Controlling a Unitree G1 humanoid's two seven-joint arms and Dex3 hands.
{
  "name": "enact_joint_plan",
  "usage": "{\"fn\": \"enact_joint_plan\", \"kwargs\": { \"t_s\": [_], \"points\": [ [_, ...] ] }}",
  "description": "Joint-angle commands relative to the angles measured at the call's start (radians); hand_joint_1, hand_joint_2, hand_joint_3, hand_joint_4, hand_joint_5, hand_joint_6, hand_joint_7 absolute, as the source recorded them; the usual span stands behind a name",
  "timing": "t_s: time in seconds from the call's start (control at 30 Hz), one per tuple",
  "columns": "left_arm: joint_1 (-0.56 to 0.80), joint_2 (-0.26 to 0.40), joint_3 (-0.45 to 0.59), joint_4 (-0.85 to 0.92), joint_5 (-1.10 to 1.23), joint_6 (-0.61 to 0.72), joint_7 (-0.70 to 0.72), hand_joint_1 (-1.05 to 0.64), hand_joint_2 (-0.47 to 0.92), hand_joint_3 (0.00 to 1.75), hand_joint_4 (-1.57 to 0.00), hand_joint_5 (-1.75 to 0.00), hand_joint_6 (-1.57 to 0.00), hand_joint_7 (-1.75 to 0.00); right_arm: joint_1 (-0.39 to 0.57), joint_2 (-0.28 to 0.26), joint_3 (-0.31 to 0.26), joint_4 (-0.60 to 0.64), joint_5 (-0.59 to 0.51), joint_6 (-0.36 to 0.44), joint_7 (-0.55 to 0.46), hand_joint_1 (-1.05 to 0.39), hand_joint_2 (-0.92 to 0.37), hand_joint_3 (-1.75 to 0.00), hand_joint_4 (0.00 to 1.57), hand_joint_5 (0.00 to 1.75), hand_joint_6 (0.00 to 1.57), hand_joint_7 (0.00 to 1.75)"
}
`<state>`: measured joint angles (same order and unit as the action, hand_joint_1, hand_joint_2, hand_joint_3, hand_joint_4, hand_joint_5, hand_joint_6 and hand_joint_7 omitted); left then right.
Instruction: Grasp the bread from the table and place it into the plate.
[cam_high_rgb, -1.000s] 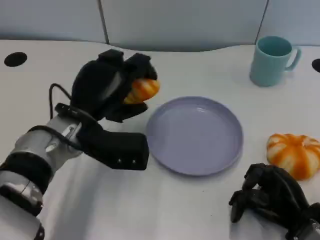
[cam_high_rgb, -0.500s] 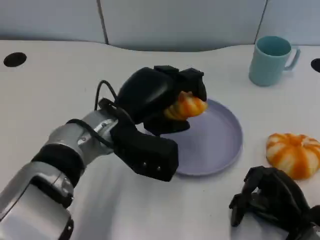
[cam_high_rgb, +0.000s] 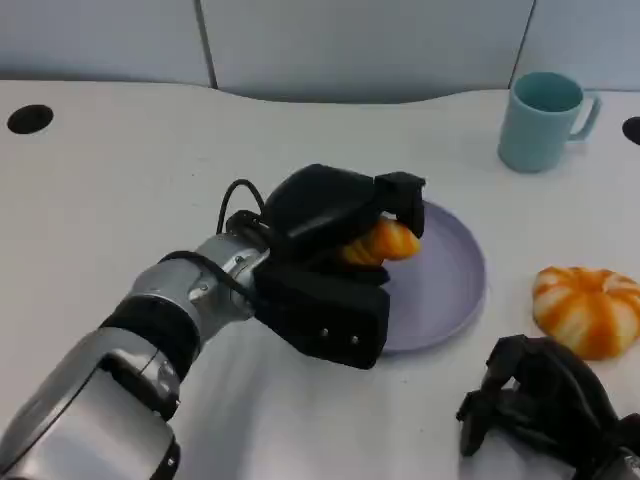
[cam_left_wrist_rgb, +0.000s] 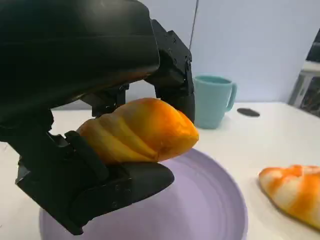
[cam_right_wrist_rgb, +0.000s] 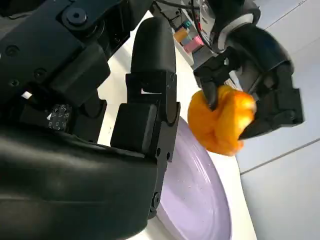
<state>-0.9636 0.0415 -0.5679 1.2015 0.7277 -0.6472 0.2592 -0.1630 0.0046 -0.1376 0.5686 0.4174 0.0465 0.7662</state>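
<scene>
bread (cam_high_rgb: 385, 241) pinched in left hand (cam_high_rgb: 330, 215) fingers | hangs over plate (cam_high_rgb: 455, 275), 9 o'clock side | right hand (cam_high_rgb: 545, 400) curled, holding nothing, above bench

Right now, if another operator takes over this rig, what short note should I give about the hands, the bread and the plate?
Left hand: holds the first bread above the purple plate, not yet released; the left wrist view shows a gap between the bread and the plate.
Right hand: low at the near table edge, fingers curled, holding nothing.
Second bread: lies on the table, beside the plate on the right hand's side, untouched.
Teal mug: at the far side, clear of the work.
Done: first bread grasped and carried over the plate.
Left: lower it, let go, withdraw. The second bread may follow.
</scene>
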Motion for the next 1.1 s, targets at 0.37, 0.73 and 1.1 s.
{"fn": "enact_joint_plan", "kwargs": {
  "t_s": [0.37, 0.73, 1.1],
  "points": [
    [-0.018, 0.021, 0.015, -0.058, -0.067, 0.106, -0.343, -0.99, 0.92, 0.4, 0.0, -0.14, 0.0, -0.18, 0.039, -0.013, 0.016, -0.031, -0.012, 0.03, -0.028, -1.05, -0.47, 0.0, 1.57, 0.67, 1.57, 0.45],
    [0.062, 0.041, 0.143, -0.158, -0.262, 0.056, -0.454, -1.05, 0.92, 0.44, -0.02, -0.01, -0.05, -0.03, 0.039, -0.013, 0.018, -0.033, -0.002, 0.028, -0.036, -1.05, -0.48, -0.01, 1.57, 0.68, 1.57, 0.45],
    [0.369, 0.082, 0.376, -0.533, -0.707, 0.114, -0.738, -0.96, 0.92, 0.4, -0.19, -0.16, -0.12, -0.08, 0.031, -0.025, 0.013, -0.025, -0.002, 0.024, -0.028, -1.05, -0.48, 0.0, 1.57, 0.67, 1.57, 0.45]
  ]
}}
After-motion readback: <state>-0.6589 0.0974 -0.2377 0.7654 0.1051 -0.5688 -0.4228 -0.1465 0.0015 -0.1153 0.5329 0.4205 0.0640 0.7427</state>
